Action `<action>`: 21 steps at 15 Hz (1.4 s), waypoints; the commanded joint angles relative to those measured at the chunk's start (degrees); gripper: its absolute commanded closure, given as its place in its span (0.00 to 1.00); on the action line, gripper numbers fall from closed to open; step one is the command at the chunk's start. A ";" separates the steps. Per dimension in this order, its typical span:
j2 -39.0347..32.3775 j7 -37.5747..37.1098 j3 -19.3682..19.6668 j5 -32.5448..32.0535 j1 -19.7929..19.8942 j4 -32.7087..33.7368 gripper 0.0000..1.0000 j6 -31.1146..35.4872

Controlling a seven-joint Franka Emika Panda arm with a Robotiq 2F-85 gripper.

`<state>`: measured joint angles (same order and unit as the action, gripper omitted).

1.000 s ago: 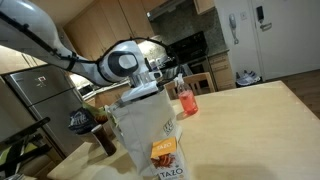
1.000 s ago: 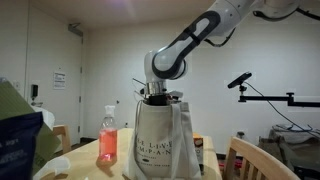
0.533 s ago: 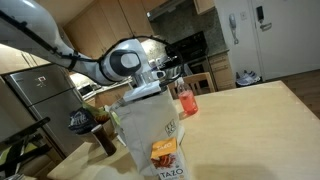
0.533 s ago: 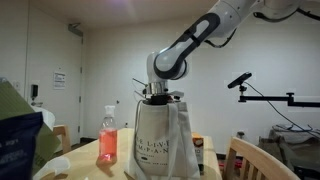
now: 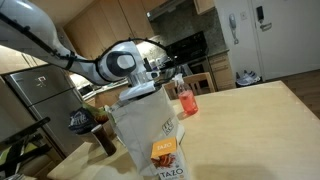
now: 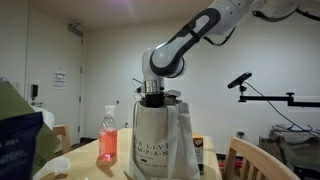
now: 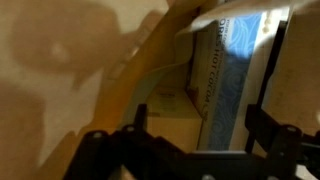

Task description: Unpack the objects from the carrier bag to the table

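Note:
The whitish carrier bag (image 5: 140,120) (image 6: 158,140) stands upright on the light-wood table (image 5: 250,115). My gripper (image 5: 146,90) (image 6: 152,97) reaches down into the bag's open mouth. In the wrist view, from inside the bag, the gripper (image 7: 200,140) is open with nothing between its dark fingers (image 7: 265,125). Below it stand a tall flat blue-and-white package (image 7: 235,70) and a tan cardboard box (image 7: 175,125). A small orange carton (image 5: 165,155) stands on the table in front of the bag.
A red-pink bottle (image 5: 185,100) (image 6: 108,135) stands beside the bag, and a dark mug (image 5: 105,140) sits on its other side. Blurred blue and green items (image 6: 20,135) fill the near corner of an exterior view. A wooden chair back (image 6: 250,158) rises by the table.
The wrist has shifted slightly and the gripper has moved a little sideways in the bag's mouth. The jaws stay open.

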<state>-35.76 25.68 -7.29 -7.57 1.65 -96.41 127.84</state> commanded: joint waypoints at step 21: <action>-0.74 0.10 -0.89 0.25 -2.79 0.71 0.00 -0.17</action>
<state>-36.48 25.68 -8.46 -7.54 -0.86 -95.84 127.80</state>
